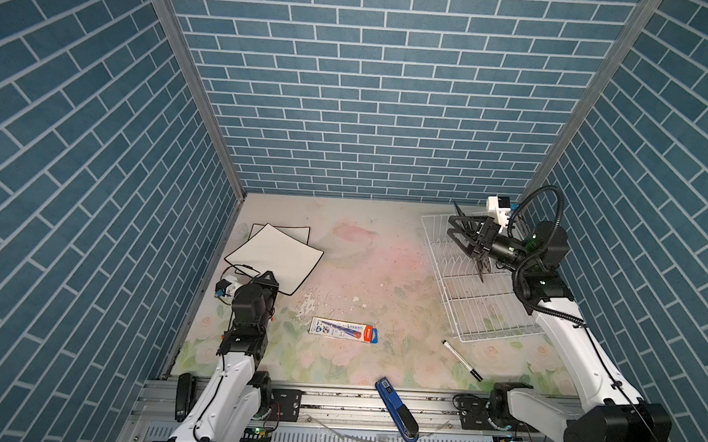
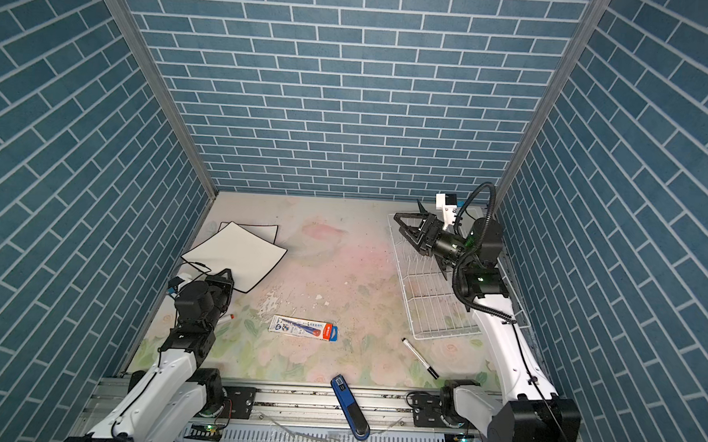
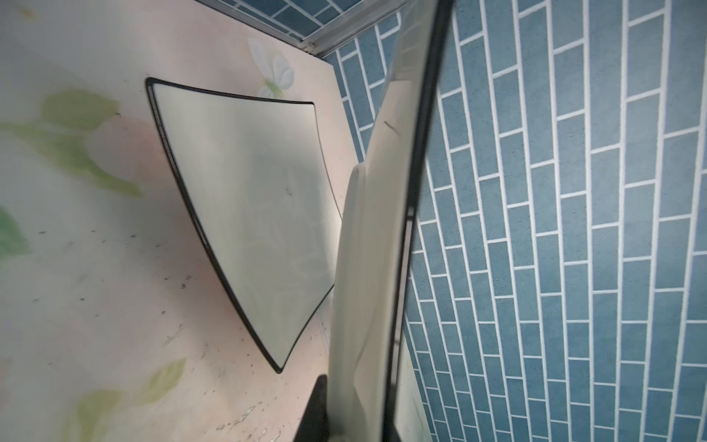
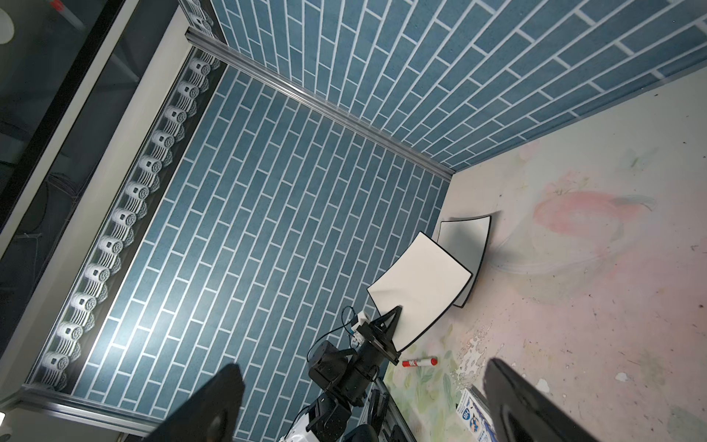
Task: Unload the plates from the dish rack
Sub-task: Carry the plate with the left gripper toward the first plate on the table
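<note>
Left hand (image 1: 269, 276) grips square black-rimmed plate (image 1: 278, 251); right hand (image 1: 466, 236) gapes above wire rack (image 1: 485, 308).

Pack (image 1: 342, 331): blue, white and red card flat on the desk (image 1: 362, 272); print too small to read in both top views.
Pack (image 4: 468, 415), right wrist view: "HB" in a blue roundel on the visible corner; other lettering blurred.
Stapler (image 1: 396, 409): blue; small pale label near the far tip, not legible.
Red marker (image 4: 419, 362): white band, lettering not legible.
Pen (image 1: 460, 359): markings not legible.
</note>
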Controlling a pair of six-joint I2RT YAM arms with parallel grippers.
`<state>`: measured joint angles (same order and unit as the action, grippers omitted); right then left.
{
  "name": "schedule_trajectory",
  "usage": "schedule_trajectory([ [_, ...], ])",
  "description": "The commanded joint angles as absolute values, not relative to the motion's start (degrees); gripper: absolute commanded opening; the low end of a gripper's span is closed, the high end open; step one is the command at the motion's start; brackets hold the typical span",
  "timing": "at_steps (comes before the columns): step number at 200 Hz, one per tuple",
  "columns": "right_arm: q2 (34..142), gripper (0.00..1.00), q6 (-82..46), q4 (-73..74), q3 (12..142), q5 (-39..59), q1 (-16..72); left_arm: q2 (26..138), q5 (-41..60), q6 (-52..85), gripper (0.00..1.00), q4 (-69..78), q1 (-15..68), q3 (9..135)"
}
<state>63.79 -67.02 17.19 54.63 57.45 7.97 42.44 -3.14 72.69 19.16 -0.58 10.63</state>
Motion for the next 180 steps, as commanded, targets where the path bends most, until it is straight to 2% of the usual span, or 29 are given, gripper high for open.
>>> schedule_trajectory([
  [1, 63.07, 0.99, -66.1, 18.81, 53.26, 58.98, 7.73, 40.59, -5.97, 72.98, 0.0, 37.62, -0.93, 10.98],
  [40, 63.72, 0.99, -65.75, 18.01, 53.52, 58.63, 7.65, 41.66, -9.69, 72.42, 0.0, 45.78, -0.97, 7.88],
  [85, 64.51, 0.99, -64.91, 16.36, 54.29, 58.45, 7.65, 41.01, -16.12, 77.64, 0.0, 47.84, -1.0, 5.09],
  [115, 64.16, 0.99, -64.86, 16.44, 53.75, 57.87, 7.65, 40.58, -17.99, 80.86, 0.0, 42.0, -1.05, 6.42],
  [180, 64.25, 0.98, -65.39, 17.22, 53.94, 57.17, 7.71, 45.83, -21.01, 84.71, 0.0, 48.65, -1.05, 4.88],
])
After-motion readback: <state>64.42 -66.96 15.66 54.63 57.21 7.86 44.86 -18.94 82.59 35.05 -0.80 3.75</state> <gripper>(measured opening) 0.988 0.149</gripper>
